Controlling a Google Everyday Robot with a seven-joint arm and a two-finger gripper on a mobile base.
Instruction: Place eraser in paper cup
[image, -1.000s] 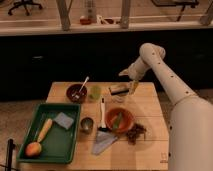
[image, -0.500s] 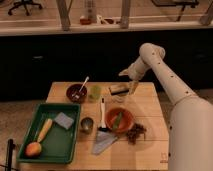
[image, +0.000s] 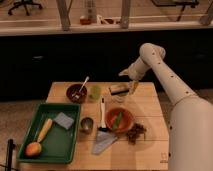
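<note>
The eraser (image: 118, 89), a flat dark block with a pale tan side, lies on the wooden table (image: 145, 150) near its far edge. One finger of my gripper, pale and tan, shows just right of the eraser. My gripper (image: 125, 74) hovers just above the far edge of the table, above the eraser and apart from it. Nothing shows in it.
A translucent green cup (image: 95, 92) and a dark bowl with a spoon (image: 76, 93) stand left of the eraser. Nearer are an orange bowl (image: 119, 119), a brush (image: 102, 112), a metal cup (image: 87, 124), a blue cloth (image: 103, 142) and a green tray (image: 30, 131) holding a grey sponge (image: 64, 120).
</note>
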